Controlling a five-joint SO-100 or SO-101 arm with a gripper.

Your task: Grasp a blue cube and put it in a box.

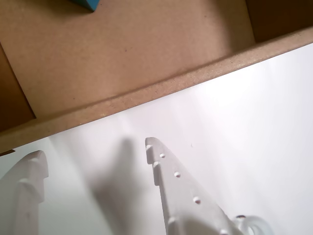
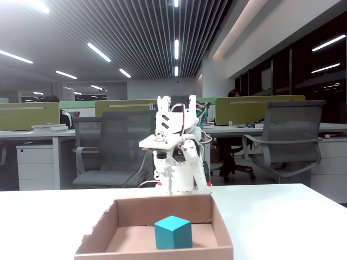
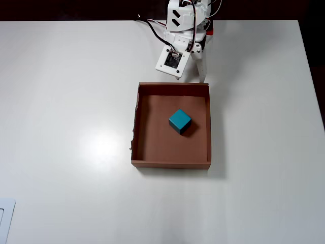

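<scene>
The blue cube (image 3: pixel 179 120) sits on the floor of the brown cardboard box (image 3: pixel 172 164), right of its centre and towards the arm's side. It shows in the fixed view (image 2: pixel 173 232) inside the box (image 2: pixel 162 208), and one corner shows at the top edge of the wrist view (image 1: pixel 88 4). My gripper (image 1: pixel 95 149) is open and empty over the white table, just outside the box wall (image 1: pixel 146 95) nearest the arm. The arm (image 3: pixel 185 20) is folded back by its base, with one finger (image 3: pixel 201 66) pointing at the box's far rim.
The box's left wall (image 3: pixel 134 127) has a ragged torn edge. The white table (image 3: pixel 66 127) spreads wide around the box. A pale flat thing (image 3: pixel 5 218) lies at the lower left corner. Office chairs (image 2: pixel 282 141) and desks stand behind the table.
</scene>
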